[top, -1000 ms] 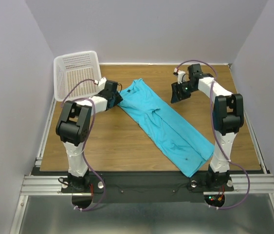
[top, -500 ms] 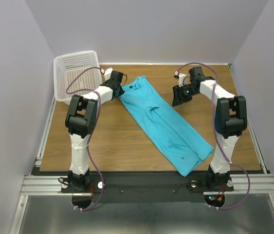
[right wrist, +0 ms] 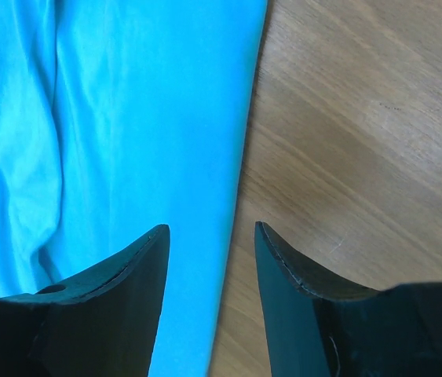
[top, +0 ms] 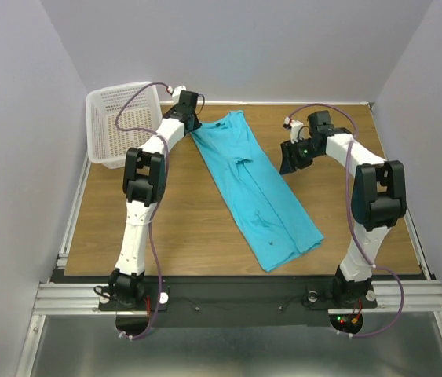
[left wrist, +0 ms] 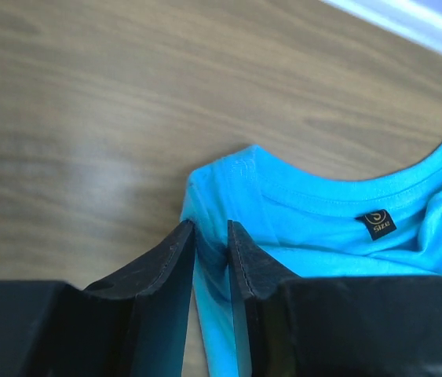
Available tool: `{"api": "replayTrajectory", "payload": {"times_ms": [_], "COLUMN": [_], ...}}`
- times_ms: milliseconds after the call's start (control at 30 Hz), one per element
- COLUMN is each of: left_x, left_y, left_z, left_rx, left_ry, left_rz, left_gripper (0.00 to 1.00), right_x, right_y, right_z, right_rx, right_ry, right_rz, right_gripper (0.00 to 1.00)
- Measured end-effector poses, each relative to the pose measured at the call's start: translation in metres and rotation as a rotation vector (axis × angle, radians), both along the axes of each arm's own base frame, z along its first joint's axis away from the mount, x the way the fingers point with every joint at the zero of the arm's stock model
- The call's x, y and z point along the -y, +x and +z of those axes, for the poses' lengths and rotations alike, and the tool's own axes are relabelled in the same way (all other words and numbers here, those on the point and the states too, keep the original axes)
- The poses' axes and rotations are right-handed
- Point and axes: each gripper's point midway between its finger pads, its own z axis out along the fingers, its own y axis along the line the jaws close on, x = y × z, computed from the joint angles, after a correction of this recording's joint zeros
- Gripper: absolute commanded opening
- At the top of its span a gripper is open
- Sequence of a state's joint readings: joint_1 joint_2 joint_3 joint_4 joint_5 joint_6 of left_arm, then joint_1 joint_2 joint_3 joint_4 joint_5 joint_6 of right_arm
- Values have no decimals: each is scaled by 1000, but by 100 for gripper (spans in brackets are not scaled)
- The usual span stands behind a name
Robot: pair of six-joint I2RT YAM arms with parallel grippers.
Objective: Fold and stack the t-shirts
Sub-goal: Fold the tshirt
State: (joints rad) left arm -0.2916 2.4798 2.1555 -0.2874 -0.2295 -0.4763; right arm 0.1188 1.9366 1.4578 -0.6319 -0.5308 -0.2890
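Lighting is bright, even and diffuse in all views, and comes from above. In the top view, shadows beneath the arms on the bench [top: 197,228] are faint and soft-edged. In the left wrist view, a pale glare patch sits centre left on the wood, and the black left fingers [left wrist: 169,271] are slightly blurred. The right fingers [right wrist: 126,275] render dark, with little surface detail.

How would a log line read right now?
left jaws: partly open at shoulder of turquoise cloth t-shirt | right jaws: open over its edge | t-shirt: narrow strip on wooden table
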Motion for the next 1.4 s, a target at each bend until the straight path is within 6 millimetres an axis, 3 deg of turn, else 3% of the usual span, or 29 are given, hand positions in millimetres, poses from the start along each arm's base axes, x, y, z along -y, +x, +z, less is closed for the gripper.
{"api": "replayTrajectory", "payload": {"times_ms": [133,300,400,500,600,733,767,800,833,900,967,1033,1167,1233,1300,1400], "left_x": [-12,-23,-23,-21,-17,-17,-19,-22,-24,-32,-36,-36,-16,14,49,89], "left_y": [18,26,27,26,21,-15,-35,-56,-72,-128,-167,-202,-245,-271,-316,-379], "left_z": [7,15,27,53,96,155,182,200,214,241,256,250,198,142,89,51], "left_rx": [23,49,69,107,174,258,301,339,381,474,559,595,499,336,152,-24], "left_ry": [-14,-1,24,39,40,24,15,6,-2,-56,-122,-197,-356,-443,-501,-537], "left_rz": [-29,-75,-104,-140,-193,-252,-265,-275,-282,-298,-329,-373,-464,-513,-572,-689], "left_gripper": [43,63,63,63,64,68,73,88,95,99,98,98,97,95,93,93], "right_x": [1,5,6,7,9,16,18,21,24,30,36,41,49,52,53,52], "right_y": [-5,-8,-10,-20,-32,-58,-69,-79,-89,-111,-128,-140,-159,-167,-173,-183], "right_z": [6,14,21,30,36,29,24,18,12,3,-3,-7,-9,-6,-2,5], "right_rx": [21,49,71,96,120,107,86,73,57,21,-5,-15,-7,17,56,145], "right_ry": [-3,-18,-22,-23,-30,-62,-74,-84,-99,-123,-145,-166,-193,-201,-210,-211], "right_rz": [1,6,12,25,50,97,107,118,126,137,143,150,176,198,236,323], "right_gripper": [53,55,56,56,56,56,57,57,57,57,57,58,59,59,60,61]}}
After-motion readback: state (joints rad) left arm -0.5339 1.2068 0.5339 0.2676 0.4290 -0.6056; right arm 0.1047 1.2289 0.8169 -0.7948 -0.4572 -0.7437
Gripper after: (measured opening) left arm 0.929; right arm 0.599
